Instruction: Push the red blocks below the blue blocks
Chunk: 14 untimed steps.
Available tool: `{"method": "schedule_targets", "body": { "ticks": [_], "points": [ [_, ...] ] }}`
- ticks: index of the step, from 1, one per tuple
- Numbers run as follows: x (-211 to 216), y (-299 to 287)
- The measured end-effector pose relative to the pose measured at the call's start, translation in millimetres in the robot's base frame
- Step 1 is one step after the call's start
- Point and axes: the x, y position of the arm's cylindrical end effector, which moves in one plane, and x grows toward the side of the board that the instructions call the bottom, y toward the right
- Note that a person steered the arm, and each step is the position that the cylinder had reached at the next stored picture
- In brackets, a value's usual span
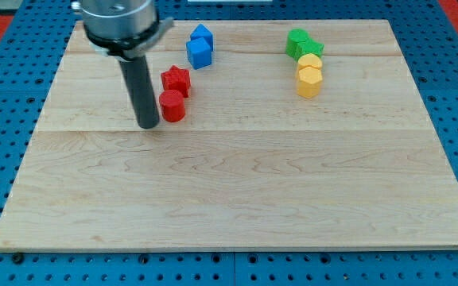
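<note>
My tip (149, 125) rests on the board just left of the red cylinder (172, 106), close to or touching it. A red star block (176, 80) sits right above the cylinder, touching it. Two blue blocks stand up and to the right of the reds: a blue cube (199, 53) and a second blue block (202, 34) just above it. The red blocks lie below and slightly left of the blue ones.
At the upper right, two green blocks (301, 44) sit above two yellow blocks (309, 75), clustered together. The wooden board (237, 191) lies on a blue perforated table. The arm's dark housing (122, 20) hangs over the board's upper left.
</note>
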Motion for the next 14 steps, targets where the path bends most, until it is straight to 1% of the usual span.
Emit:
{"method": "schedule_targets", "body": {
  "ticks": [2,3,4,5,6,7,8,9,10,11,12,13,14],
  "points": [
    [-56,-3],
    [-75,-2],
    [-90,3],
    [-90,-4],
    [-55,-4],
    [-36,14],
    [-42,41],
    [-63,54],
    [-66,54],
    [-37,47],
    [15,35],
    [42,55],
    [39,70]
  ]
}}
